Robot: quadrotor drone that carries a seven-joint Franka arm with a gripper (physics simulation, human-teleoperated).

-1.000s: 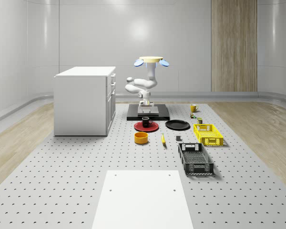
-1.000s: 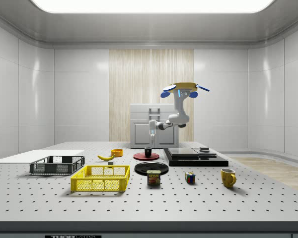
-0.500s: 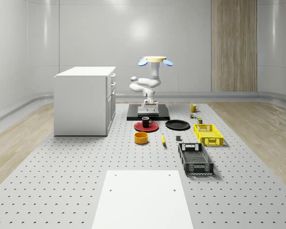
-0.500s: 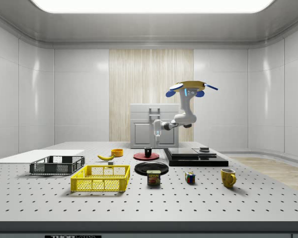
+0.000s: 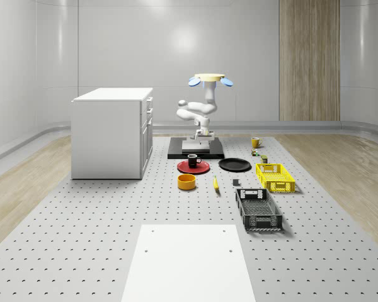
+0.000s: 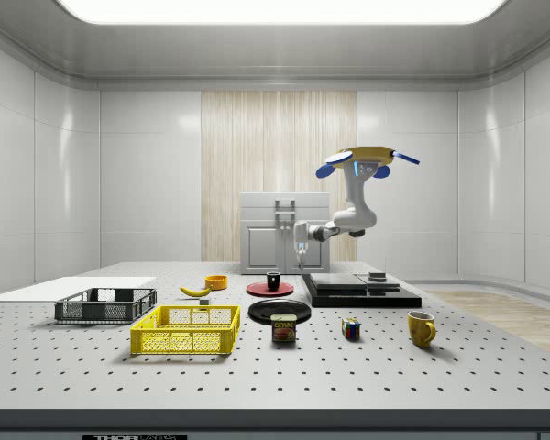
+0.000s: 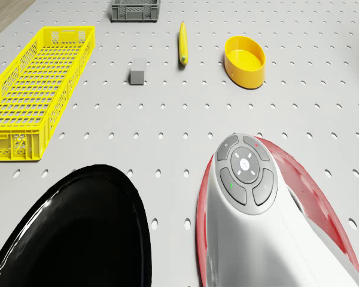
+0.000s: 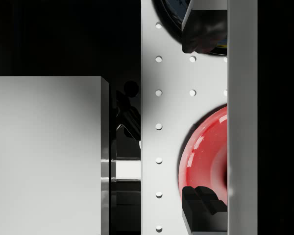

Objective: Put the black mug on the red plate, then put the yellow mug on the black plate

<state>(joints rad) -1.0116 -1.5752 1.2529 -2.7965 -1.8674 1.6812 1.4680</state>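
Black mug sits on red plate — end effector open, seemingly empty.

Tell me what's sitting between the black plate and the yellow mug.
In the side view, a Spam can and a Rubik's cube stand on the table between the black plate and the yellow mug.

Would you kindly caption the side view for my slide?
Drone hovers over the black platform; black mug sits on the red plate.
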